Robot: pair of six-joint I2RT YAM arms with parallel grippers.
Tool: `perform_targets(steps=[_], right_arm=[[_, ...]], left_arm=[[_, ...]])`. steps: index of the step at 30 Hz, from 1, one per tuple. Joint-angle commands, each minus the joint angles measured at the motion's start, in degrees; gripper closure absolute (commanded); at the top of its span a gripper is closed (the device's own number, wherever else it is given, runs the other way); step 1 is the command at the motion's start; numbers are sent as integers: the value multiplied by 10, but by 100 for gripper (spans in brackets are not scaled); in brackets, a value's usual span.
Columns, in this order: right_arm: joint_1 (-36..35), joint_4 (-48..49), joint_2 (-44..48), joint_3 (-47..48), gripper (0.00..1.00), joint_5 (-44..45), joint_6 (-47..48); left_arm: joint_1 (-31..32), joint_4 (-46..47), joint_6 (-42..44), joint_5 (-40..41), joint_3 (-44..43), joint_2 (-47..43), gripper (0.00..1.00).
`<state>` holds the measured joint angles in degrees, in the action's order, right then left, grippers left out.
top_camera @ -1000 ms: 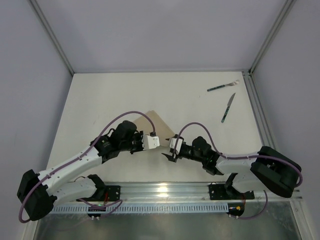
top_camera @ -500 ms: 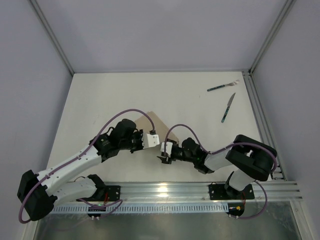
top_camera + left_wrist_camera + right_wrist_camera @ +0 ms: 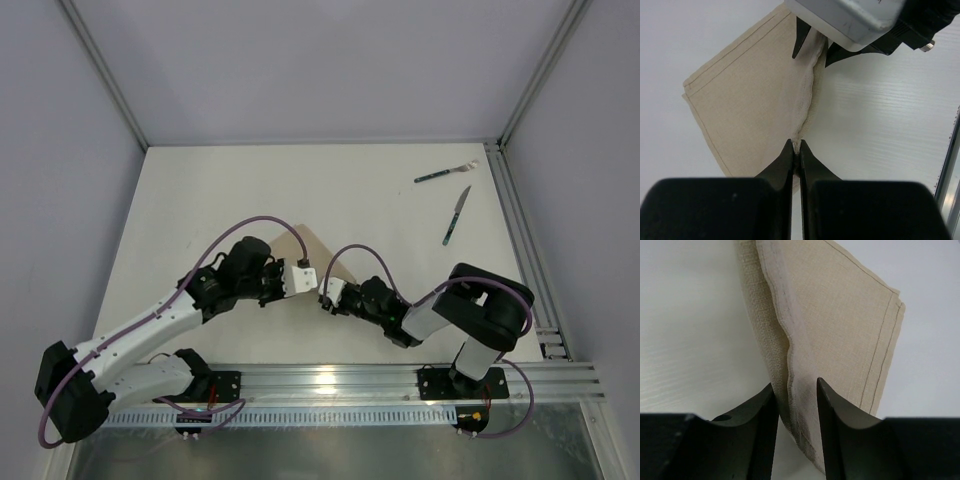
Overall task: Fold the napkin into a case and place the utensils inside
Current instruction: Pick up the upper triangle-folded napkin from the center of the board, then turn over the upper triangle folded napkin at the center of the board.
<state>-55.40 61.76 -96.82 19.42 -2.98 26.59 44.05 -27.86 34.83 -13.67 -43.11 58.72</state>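
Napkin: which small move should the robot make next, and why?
Probably close the right pincer on the napkin. Its jaws straddle the raised folded edge without clamping it yet, while the left pincer is shut on that edge further along.

Matt woven cloth napkin (image 3: pixel 750 95) on smooth table (image 3: pixel 880 115).

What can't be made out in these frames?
- Top view: most of the napkin is hidden under both arms' wrists.
- Top view: fork and knife are too small for detail.
- Left wrist view: napkin's near corner is hidden behind the left end effector.
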Motion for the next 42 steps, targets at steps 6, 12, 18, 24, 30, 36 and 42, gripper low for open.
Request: perform_targets(steps=[6,12,18,24,30,36,42], right_arm=[[-2,12,17,-22,61,78,17],[-1,-64,37,-16,61,116,11],[-1,-98,51,-17,61,145,-10],[-1,-118,59,-18,62,151,-20],[-1,-125,67,-18,73,150,-21],[-1,-246,140,22,94,84,-36],[0,-440,225,93,96,-2,-59]], left_arm=[[-12,-16,-7,-19,-36,-18,100],[-19,-30,-7,-18,-43,-22,100],[-25,-40,-6,-6,-44,-34,100],[-26,-45,-6,1,-47,-42,100],[-27,-44,-8,17,-47,-50,100],[-27,-51,-12,51,-65,-55,100],[-37,-72,1,130,-99,-69,100]])
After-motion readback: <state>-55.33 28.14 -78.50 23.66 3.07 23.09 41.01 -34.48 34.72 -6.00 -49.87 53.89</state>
